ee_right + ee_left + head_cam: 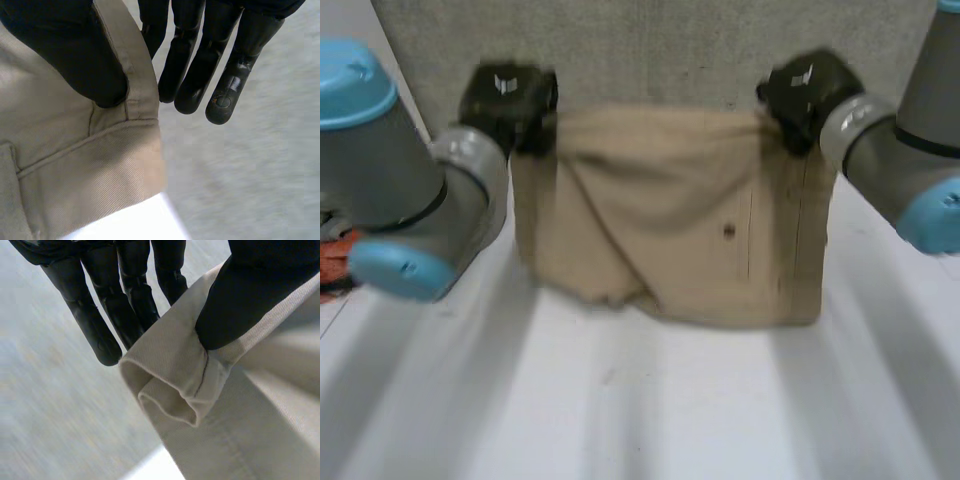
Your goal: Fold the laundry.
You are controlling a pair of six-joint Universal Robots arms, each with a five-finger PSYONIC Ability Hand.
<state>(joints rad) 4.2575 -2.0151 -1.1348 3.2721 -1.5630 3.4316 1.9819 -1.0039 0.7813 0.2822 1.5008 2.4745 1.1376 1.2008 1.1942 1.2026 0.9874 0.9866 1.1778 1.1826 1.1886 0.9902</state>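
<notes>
A beige garment with a button and a seamed pocket hangs between my two hands above the white table. My left hand grips its upper left corner. In the left wrist view the thumb presses the bunched hem against the fingers. My right hand holds the upper right corner. There the thumb pinches the seamed edge against the fingers. The garment's lower edge sags close to the table, and its left side is folded over in a slanting crease.
A grey panel stands behind the garment and both hands. Something orange lies at the table's left edge beside my left arm. The white table stretches out in front of the garment.
</notes>
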